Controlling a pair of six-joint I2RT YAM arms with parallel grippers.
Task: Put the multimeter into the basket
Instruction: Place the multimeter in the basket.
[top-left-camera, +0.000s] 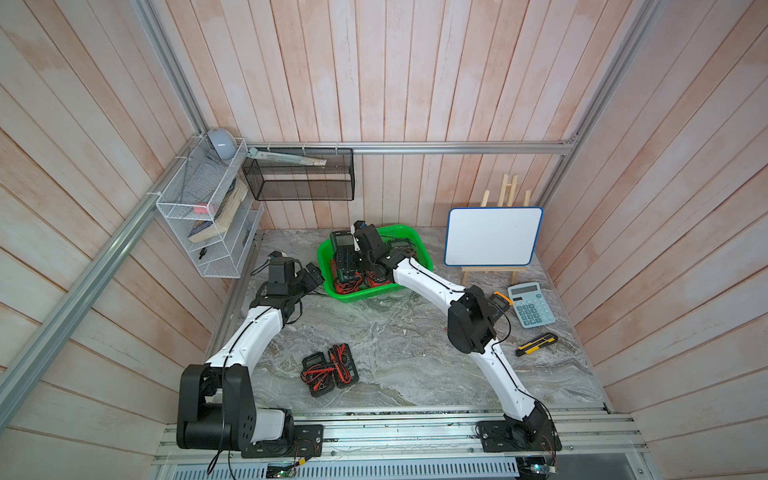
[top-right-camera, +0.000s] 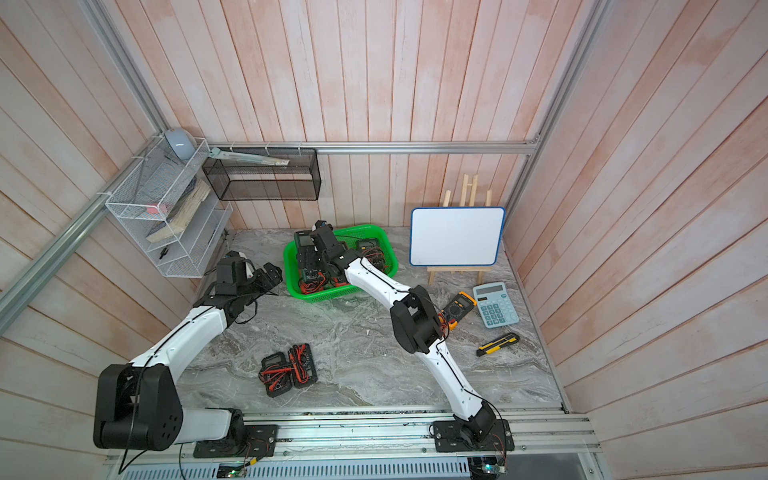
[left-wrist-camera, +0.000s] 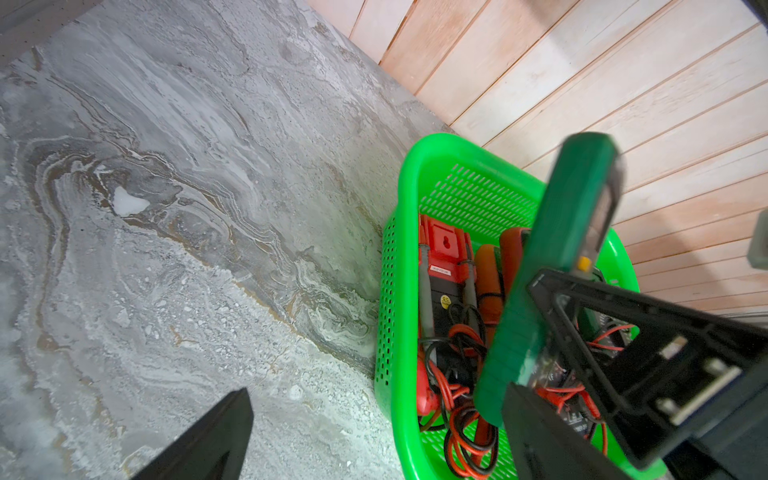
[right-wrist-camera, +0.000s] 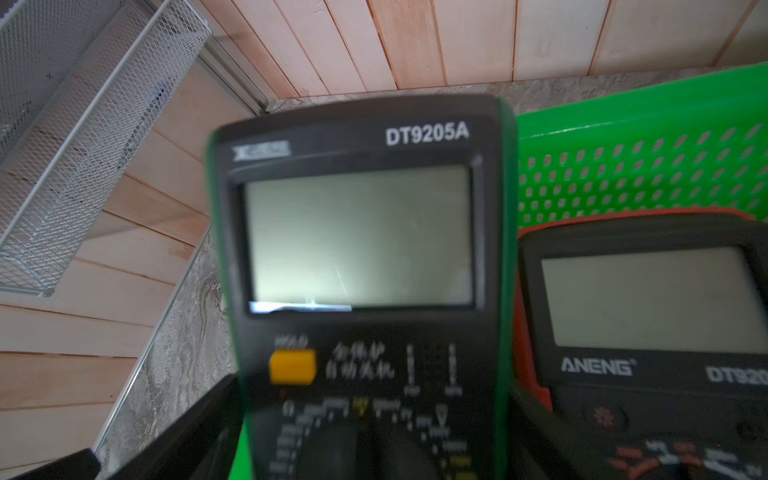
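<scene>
The bright green basket (top-left-camera: 357, 296) (top-right-camera: 316, 296) (left-wrist-camera: 399, 208) stands at the back of the marble table and holds several multimeters with red and black leads. A green-cased multimeter (top-left-camera: 341, 241) (top-right-camera: 305, 240) (left-wrist-camera: 552, 257) (right-wrist-camera: 357, 232) stands tilted in it, blurred. My right gripper (top-left-camera: 351, 259) (right-wrist-camera: 376, 386) is open around its lower half, and green basket shows between one finger and the case. Beside it lies a red-cased multimeter (right-wrist-camera: 648, 311). My left gripper (top-left-camera: 313, 276) (left-wrist-camera: 374, 449) hangs open and empty at the basket's left rim.
Two black multimeters (top-left-camera: 330, 370) lie side by side at the table's front left. A yellow one (top-right-camera: 457, 309) lies by the right arm's elbow. A calculator (top-left-camera: 531, 305), utility knife (top-left-camera: 536, 345) and whiteboard on an easel (top-left-camera: 493, 236) stand right. A wire rack (top-left-camera: 208, 220) and mesh bin (top-left-camera: 299, 174) hang on the wall.
</scene>
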